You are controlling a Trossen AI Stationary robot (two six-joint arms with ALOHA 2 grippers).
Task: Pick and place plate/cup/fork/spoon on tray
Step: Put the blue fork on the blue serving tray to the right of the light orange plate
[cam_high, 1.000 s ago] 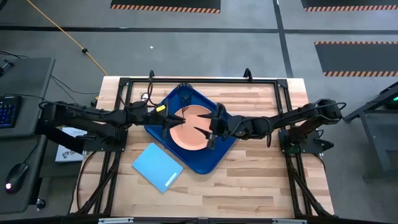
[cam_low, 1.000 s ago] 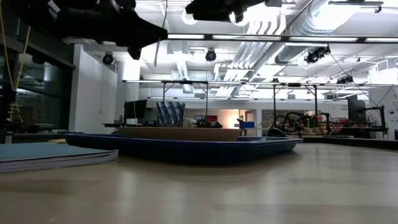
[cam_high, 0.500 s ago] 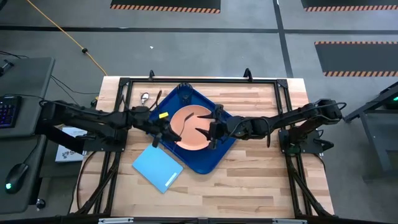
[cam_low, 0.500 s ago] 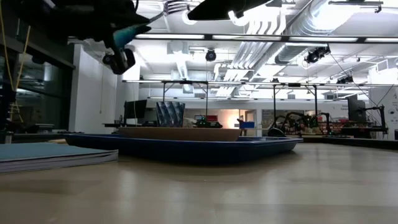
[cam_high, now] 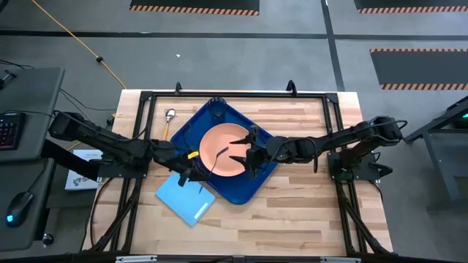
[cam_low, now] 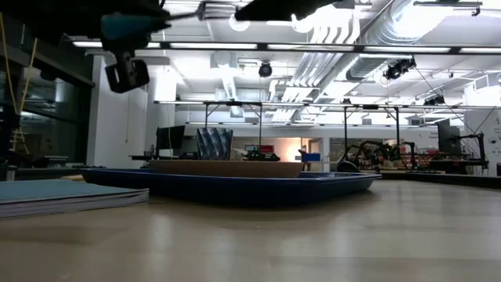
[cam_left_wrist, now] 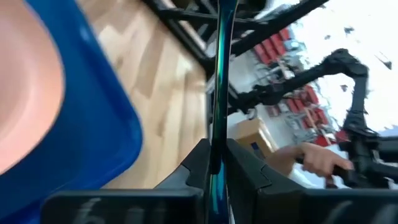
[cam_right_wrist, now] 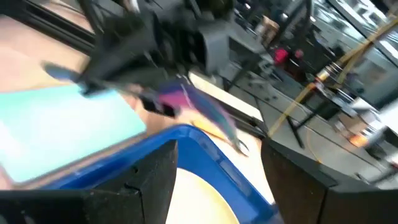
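Fork (cam_left_wrist: 217, 93) was pinched tight in left end effector (cam_high: 191, 173) above tray (cam_high: 241, 191) edge. Right end effector (cam_high: 238, 155) hung open over plate (cam_high: 219, 142).

1. The large dark blue rectangular plastic tray (cam_high: 241, 186) sits mid-table, turned cornerwise.
2. The round salmon-pink plate (cam_high: 218, 146) lies in it.
3. The small orange-handled metal spoon (cam_high: 168, 119) lies on the table, left of the tray.
4. A light-blue flat rectangle (cam_high: 179, 196) lies beside the tray's lower-left edge.

There are no words or numbers to read here. Nothing on the table has a label you can make out.
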